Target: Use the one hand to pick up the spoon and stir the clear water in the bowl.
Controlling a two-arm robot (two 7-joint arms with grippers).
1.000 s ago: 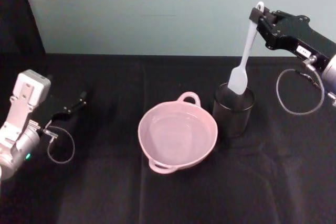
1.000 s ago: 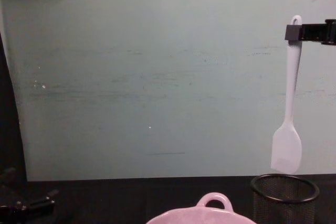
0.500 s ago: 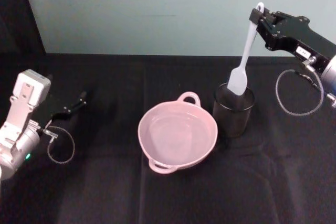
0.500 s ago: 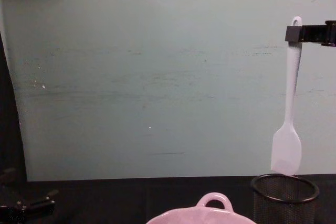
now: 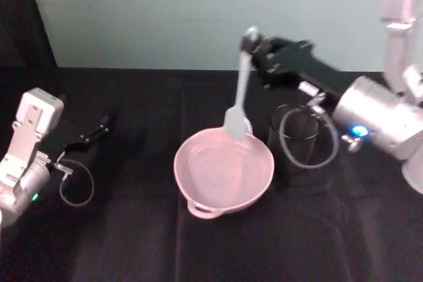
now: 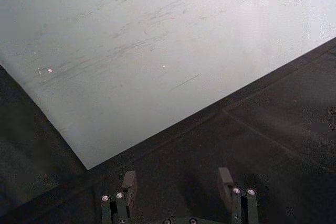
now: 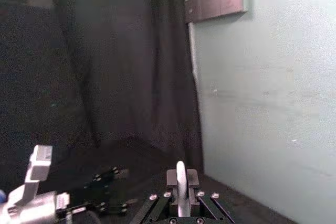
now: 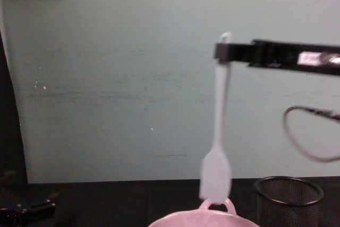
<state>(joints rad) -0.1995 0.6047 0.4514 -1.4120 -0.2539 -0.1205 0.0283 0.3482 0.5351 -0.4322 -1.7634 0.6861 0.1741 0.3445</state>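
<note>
The left gripper [image 6: 177, 175], fingers [image 6: 128, 182] spread, faces black tabletop [image 6: 257, 145] and pale wall [image 6: 157, 40].

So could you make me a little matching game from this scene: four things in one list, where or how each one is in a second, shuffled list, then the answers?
Things:
1. long white plastic spoon
2. pale pink glossy bowl
3. black wire-mesh cup
4. left gripper

Places or states:
A. on the black cloth, to the right of the bowl
B. open, holding nothing, low at the left
C. hanging upright from the shut right gripper
D. mid-table, below the spoon's head

Pairs: 1-C, 2-D, 3-A, 4-B.
</note>
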